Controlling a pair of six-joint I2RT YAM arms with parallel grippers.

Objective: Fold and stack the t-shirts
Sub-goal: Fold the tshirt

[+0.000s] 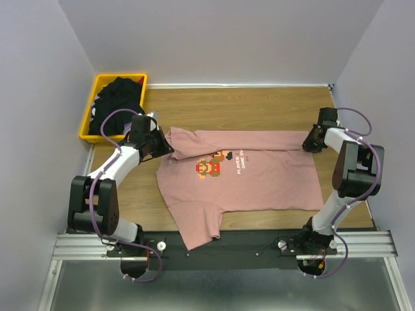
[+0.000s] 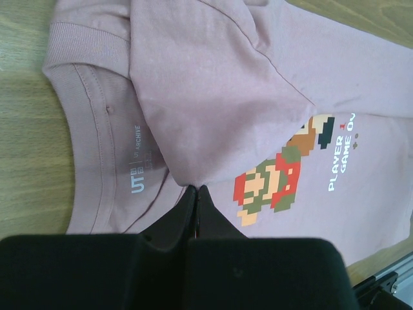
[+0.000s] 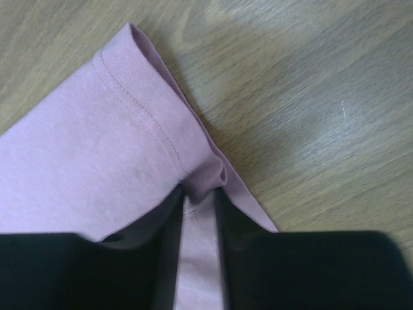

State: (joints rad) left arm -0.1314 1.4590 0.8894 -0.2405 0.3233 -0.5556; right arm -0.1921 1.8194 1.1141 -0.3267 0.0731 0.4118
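Right wrist: right end effector (image 3: 200, 197) barely parted astride pink tee (image 3: 84, 148) hem; left end effector (image 2: 197, 192) pinching its fold; lift now & you'd snag hem.

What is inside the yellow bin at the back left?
A heap of black t-shirts fills the yellow bin. The heap covers the bin's floor, so their number and anything beneath cannot be seen.

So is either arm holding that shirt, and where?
Left pincer pinches a folded-over edge of the pink t-shirt near the collar; right pincer stands parted astride the hem.
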